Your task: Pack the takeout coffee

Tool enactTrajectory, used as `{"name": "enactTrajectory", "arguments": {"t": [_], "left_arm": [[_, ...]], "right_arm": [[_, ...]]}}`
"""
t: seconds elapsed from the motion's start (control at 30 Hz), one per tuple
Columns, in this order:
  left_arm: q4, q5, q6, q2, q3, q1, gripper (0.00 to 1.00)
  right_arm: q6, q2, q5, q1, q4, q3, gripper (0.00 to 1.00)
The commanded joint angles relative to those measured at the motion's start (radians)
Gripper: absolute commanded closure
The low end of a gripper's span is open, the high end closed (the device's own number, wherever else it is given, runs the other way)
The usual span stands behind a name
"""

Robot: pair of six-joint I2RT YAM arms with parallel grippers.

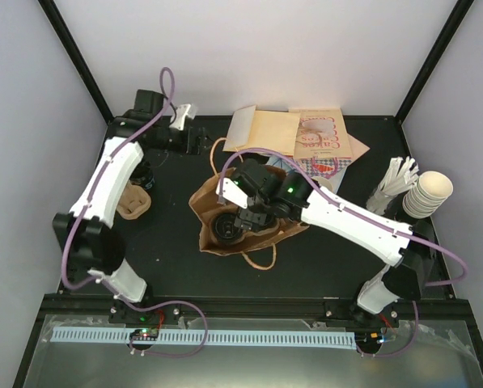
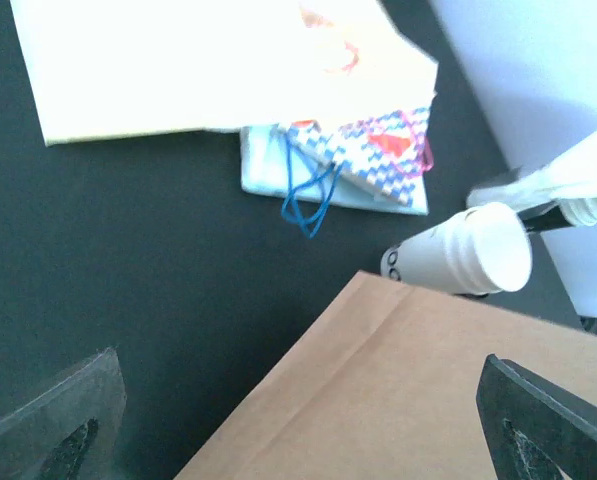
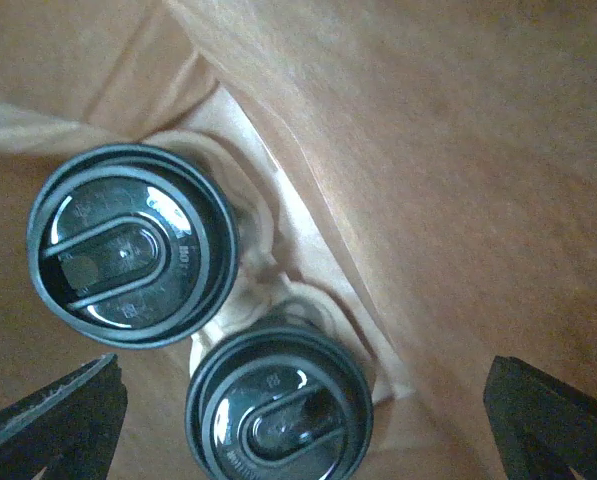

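Lift the spread right gripper straight up from the bag, clear of both lidded cups, with the spread left gripper near it.

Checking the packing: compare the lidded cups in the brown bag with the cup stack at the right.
The lidded cups are capped in black; the cup stack is lidless. The lidded cups sit side by side in a pulp tray; the cup stack is nested. The lidded cups are inside the brown bag; the cup stack is out on the table.
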Motion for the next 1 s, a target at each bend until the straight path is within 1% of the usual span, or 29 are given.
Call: {"name": "enactTrajectory", "arguments": {"t": [0.0, 0.13, 0.27, 0.37, 0.4, 0.57, 0.7, 0.83, 0.9, 0.97], "left_arm": [[0.093, -0.022, 0.007, -0.151, -0.036, -0.004, 0.01], [0.191, -0.024, 0.015, -0.267, -0.119, -0.004, 0.01], [0.260, -0.015, 0.013, -0.364, -0.178, -0.002, 0.01], [0.250, 0.012, 0.032, -0.386, -0.179, -0.003, 0.01], [0.244, 0.013, 0.037, -0.417, -0.177, -0.002, 0.02], [0.207, 0.017, 0.063, -0.497, -0.188, -0.002, 0.03], [0.157, 0.019, 0.087, -0.540, -0.196, -0.002, 0.05], [0.165, 0.027, 0.126, -0.582, -0.243, -0.002, 0.07], [0.168, 0.045, 0.159, -0.583, -0.262, -0.003, 0.13], [0.161, 0.048, 0.192, -0.569, -0.265, -0.005, 0.29]], "right_arm": [[0.068, 0.032, 0.042, -0.003, -0.029, 0.105, 0.00], [0.101, 0.021, 0.099, -0.005, 0.022, 0.148, 0.00], [0.103, 0.034, 0.055, -0.009, 0.015, 0.183, 0.00], [0.116, 0.056, 0.015, -0.019, -0.001, 0.183, 0.00], [0.121, 0.059, 0.004, -0.023, -0.001, 0.178, 0.00], [0.131, 0.043, -0.041, -0.029, 0.035, 0.135, 0.00], [0.135, 0.045, -0.071, -0.046, 0.041, 0.136, 0.00], [0.133, 0.050, -0.109, -0.067, 0.041, 0.137, 0.00], [0.131, 0.051, -0.125, -0.074, 0.045, 0.134, 0.00], [0.126, 0.053, -0.135, -0.079, 0.051, 0.130, 0.00]]}}
